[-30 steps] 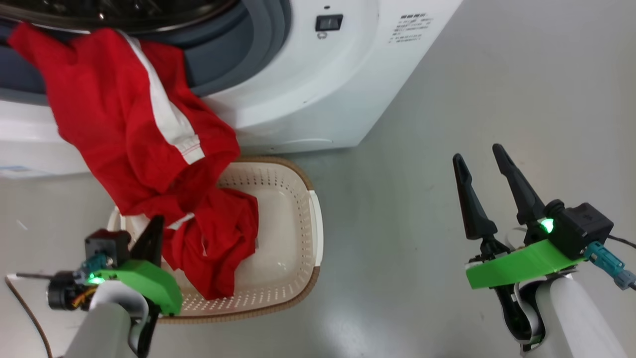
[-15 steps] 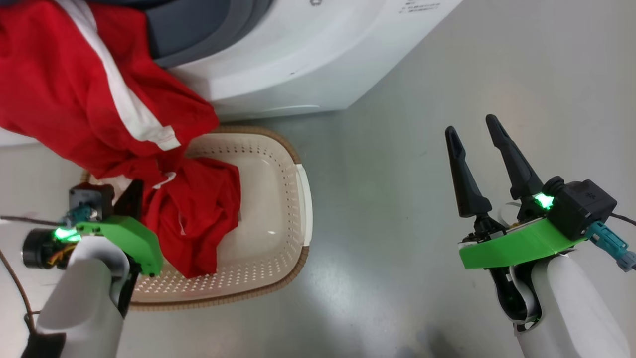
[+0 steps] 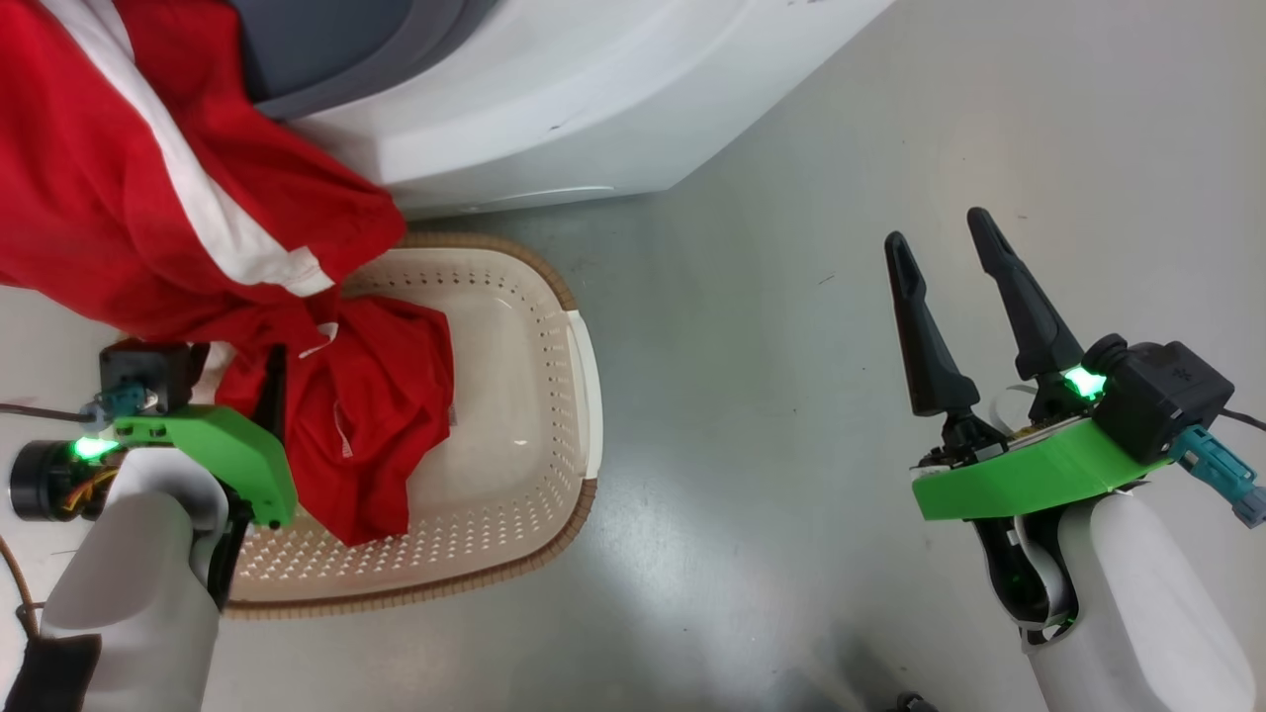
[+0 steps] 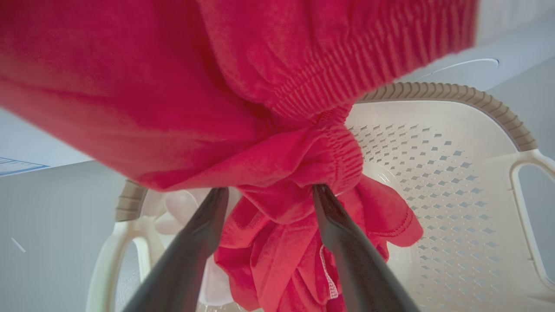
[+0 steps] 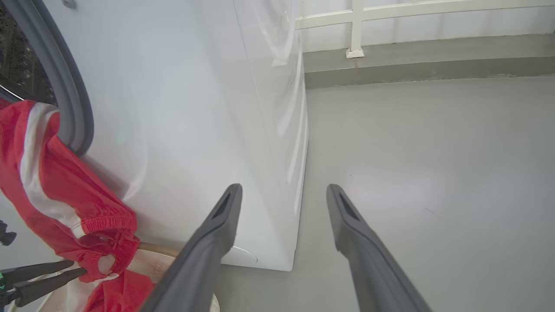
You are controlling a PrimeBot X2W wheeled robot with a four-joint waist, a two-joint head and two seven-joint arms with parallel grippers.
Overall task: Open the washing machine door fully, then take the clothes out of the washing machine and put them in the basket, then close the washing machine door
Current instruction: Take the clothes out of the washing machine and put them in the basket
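The red clothes point(image 3: 148, 198) with a white stripe hang from the washing machine point(image 3: 593, 99) mouth down into the cream basket point(image 3: 514, 415) on the floor. My left gripper point(image 3: 272, 361) is at the basket's left side. In the left wrist view its fingers point(image 4: 195, 242) stand wide apart, open, and a bunched elastic hem of the clothes point(image 4: 303, 164) lies between the tips of the left gripper point(image 4: 266, 190), over the basket point(image 4: 433, 151). My right gripper point(image 3: 938, 229) hovers open and empty over the bare floor to the right, also seen as the right gripper point(image 5: 282, 188). The washing machine door is out of view.
The machine's white front and corner point(image 5: 195, 108) stand just ahead and left of my right gripper, with the grey rubber ring point(image 5: 76, 108) and the clothes point(image 5: 52, 186) further left. Grey floor point(image 3: 791, 346) stretches to the right. A low kerb with a white railing point(image 5: 355, 52) runs behind.
The head view has tilted, so the machine and basket have slid up and left in it. My left gripper stays at the cloth by the basket's left side. The right arm keeps its pose.
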